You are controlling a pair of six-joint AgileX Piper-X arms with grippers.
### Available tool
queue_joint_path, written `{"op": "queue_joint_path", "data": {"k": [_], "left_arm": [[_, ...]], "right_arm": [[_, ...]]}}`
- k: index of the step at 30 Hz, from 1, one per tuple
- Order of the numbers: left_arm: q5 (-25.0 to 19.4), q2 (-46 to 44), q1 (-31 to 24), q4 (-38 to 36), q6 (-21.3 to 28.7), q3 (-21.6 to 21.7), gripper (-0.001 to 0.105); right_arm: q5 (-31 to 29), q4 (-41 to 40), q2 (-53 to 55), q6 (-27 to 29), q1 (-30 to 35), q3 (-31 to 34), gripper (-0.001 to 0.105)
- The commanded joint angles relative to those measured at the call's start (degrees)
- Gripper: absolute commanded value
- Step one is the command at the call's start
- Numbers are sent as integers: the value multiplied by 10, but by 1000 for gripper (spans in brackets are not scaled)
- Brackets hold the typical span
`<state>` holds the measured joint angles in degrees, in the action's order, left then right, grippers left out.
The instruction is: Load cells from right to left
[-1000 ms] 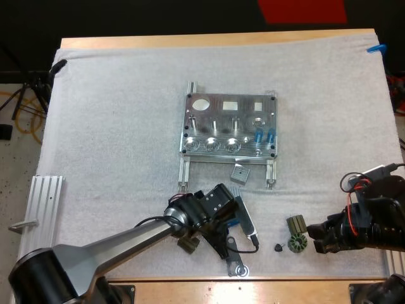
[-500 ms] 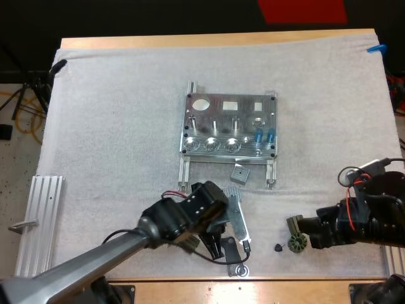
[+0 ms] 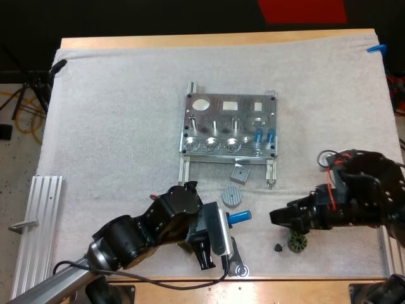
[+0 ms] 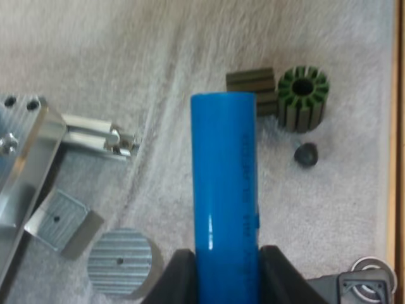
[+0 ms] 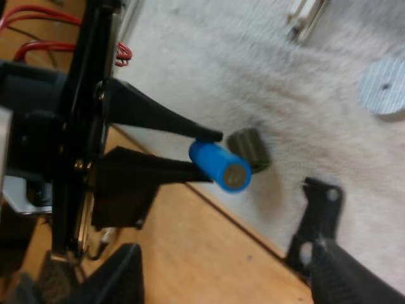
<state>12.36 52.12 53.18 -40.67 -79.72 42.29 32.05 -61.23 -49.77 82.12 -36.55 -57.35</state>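
Since the earlier frame my left arm has swung round. Its left gripper [image 3: 226,220] now carries a bright blue cylinder [image 3: 239,217] clear of the white mat [image 3: 114,126], and the right gripper [image 3: 274,218] has slid leftward off the small dark parts towards it.

The left gripper's fingers [image 4: 180,278] clamp the cylinder's base from both sides. Most of its length is left free and points at the right arm. I read that as an offer for a handover (the bare end is just what a second gripper would need). The right gripper's own fingers [image 5: 319,221] stand wide apart with nothing between them, near the cylinder's end face but not touching it.

The machined metal fixture plate [image 3: 229,120] lies well apart, at the middle of the mat. Two blue cells [image 3: 258,135] already stand at the right end of its near row, and the three round sockets to their left look empty. Loading seems begun from the right, so this cylinder probably belongs in the socket just left of those two.

A ribbed grey round disc [image 3: 232,196] lies just beside the held cylinder, and a small square metal block [image 3: 239,173] sits between it and the fixture. A dark green slotted ring [image 3: 295,242] and a small black knob [image 3: 278,247] rest on the mat beneath the right gripper, clear of the exchange.
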Motion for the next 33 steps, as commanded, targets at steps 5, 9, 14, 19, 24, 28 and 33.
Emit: {"op": "queue_joint_path", "data": {"k": [5,9,14,19,24,28,33], "left_arm": [[26,-15,2,-2,4,3,0],[31,-15,2,-2,4,3,0],[31,-15,2,-2,4,3,0],[31,-15,2,3,2,3,0],[34,-15,2,42,-6,3,0],[41,-15,2,65,-19,3,0],[55,-15,2,65,-19,3,0]], "right_arm": [[58,30,-40,-14,4,-1,57],[89,35,-64,-14,4,-1,57],[99,36,-80,-28,4,-1,57],[99,36,-92,-31,4,0,57],[95,53,-94,-44,4,12,57],[95,78,-94,-62,4,29,57],[101,112,-94,-81,3,29,57]]}}
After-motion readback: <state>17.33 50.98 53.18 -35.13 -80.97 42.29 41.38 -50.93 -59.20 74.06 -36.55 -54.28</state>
